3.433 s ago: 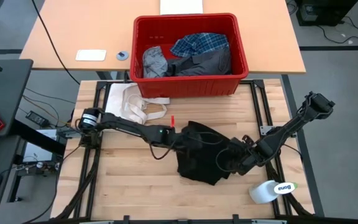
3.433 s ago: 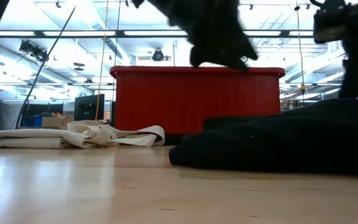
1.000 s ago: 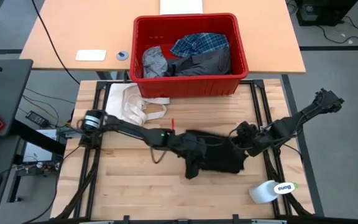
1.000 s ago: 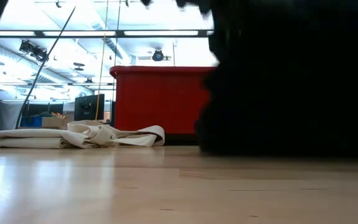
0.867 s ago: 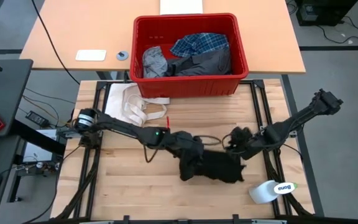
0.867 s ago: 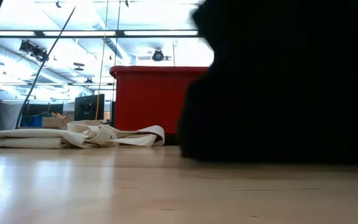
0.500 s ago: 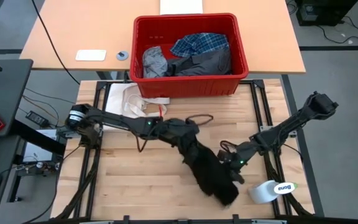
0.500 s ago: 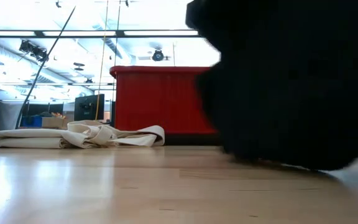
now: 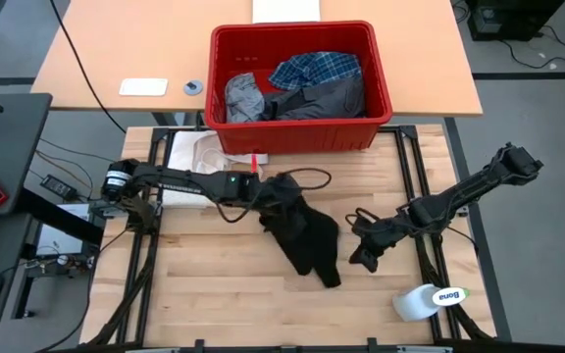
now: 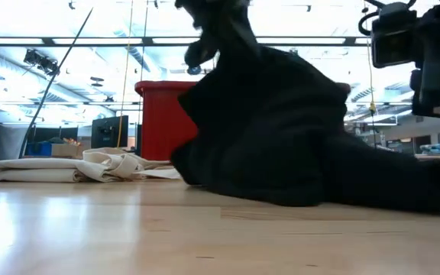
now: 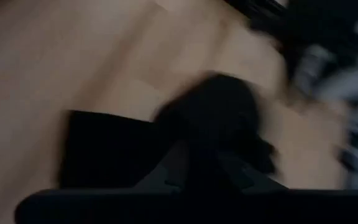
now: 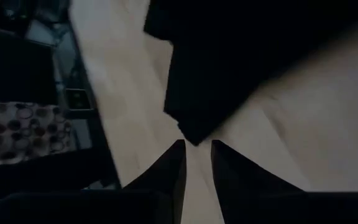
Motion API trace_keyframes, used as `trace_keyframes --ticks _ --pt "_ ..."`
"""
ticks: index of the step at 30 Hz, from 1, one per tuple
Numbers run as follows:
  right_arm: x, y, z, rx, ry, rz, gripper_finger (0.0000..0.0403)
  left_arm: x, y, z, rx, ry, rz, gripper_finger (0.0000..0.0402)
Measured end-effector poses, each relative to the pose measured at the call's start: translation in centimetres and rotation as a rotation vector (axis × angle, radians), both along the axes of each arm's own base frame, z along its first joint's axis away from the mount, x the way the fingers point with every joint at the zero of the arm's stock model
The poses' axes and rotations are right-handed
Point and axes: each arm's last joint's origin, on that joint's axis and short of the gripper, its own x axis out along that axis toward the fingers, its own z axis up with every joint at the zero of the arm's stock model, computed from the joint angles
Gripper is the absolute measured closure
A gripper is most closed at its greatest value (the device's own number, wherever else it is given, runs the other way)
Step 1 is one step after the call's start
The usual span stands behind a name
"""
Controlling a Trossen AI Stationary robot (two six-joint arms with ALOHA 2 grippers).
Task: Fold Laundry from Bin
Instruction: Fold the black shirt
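A large black garment runs across the middle of the wooden table, its upper end raised at my left gripper, which is shut on it. My right gripper hovers just right of the garment's lower end. Its fingers stand slightly apart over bare wood with nothing between them, and a corner of the garment lies just ahead of the tips. The red bin stands beyond the far edge. In it lie a plaid shirt, a light grey garment and a dark grey one. My left gripper holds the black garment by its bunched upper end, coming slanting down from the table's left. The gripper and the cloth hide the place of contact, so layers cannot be told. The garment hangs from it, and its lower end lies on the table.
A cream-white cloth with strap loops lies at the table's far left, under my left arm. A white Bona bottle sits at the near right corner. Bare wood shows along the near edge and left of the garment.
My left gripper has gone up and toward the table's far left, drawing the black garment's upper end with it. The garment, which was bunched between both grippers, now trails from the left one alone. My right gripper has dipped toward the near edge and stands apart from the cloth.
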Motion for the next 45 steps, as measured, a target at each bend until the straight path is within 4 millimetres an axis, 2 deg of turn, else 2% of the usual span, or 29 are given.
trace_keyframes --ticks 5,11,13,17,20,22,25,28,31,34,36,39,42,45 --pt "-1.2 -0.6 1.1 0.016 -0.020 -0.018 0.0318 -2.4 -1.2 4.4 -0.163 -0.133 -0.185 0.0381" --pt "-1.9 -0.9 2.7 0.046 -0.113 -0.038 0.0318 -6.3 -2.8 7.7 -0.412 -0.127 -0.394 0.0375" --pt "-2.0 -1.0 3.1 0.053 -0.133 -0.039 0.0318 -7.1 -3.1 8.9 -0.463 -0.174 -0.463 0.0374" --pt "-1.7 -0.9 4.0 0.052 -0.171 -0.025 0.0318 -6.8 -3.6 10.8 -0.480 -0.363 -0.595 0.0374" --pt "-1.6 -0.9 4.2 0.042 -0.183 -0.023 0.0318 -6.0 -2.7 11.4 -0.440 -0.466 -0.627 0.0373" --pt "-1.6 -0.9 4.3 0.035 -0.186 -0.033 0.0318 -5.3 -1.5 10.3 -0.388 -0.426 -0.559 0.0373" --pt "-1.6 -1.0 4.2 0.031 -0.187 -0.039 0.0318 -3.5 0.7 6.2 -0.269 -0.268 -0.420 0.0373" --pt "-1.6 -1.0 4.2 0.021 -0.192 -0.053 0.0318 -2.8 3.7 2.0 -0.118 -0.090 -0.191 0.0368" --pt "-1.5 -1.0 4.3 0.023 -0.202 -0.070 0.0318 -3.3 7.3 -1.5 -0.022 0.078 -0.007 0.0365" --pt "-1.5 -1.1 4.3 0.015 -0.202 -0.097 0.0318 -4.4 9.9 -4.5 -0.037 0.194 0.123 0.0362" --pt "-1.5 -1.1 4.3 0.009 -0.205 -0.106 0.0318 -4.9 10.9 -5.5 -0.082 0.200 0.175 0.0358" --pt "-1.5 -1.2 4.3 0.000 -0.209 -0.116 0.0318 -5.3 11.2 -6.3 -0.101 0.225 0.139 0.0334" --pt "-1.4 -1.2 4.3 -0.017 -0.215 -0.118 0.0318 -4.9 11.2 -5.8 -0.089 0.185 0.117 0.0286" --pt "-1.4 -1.3 4.3 -0.038 -0.221 -0.125 0.0318 -4.4 11.5 -4.4 -0.065 0.123 0.112 0.0230"
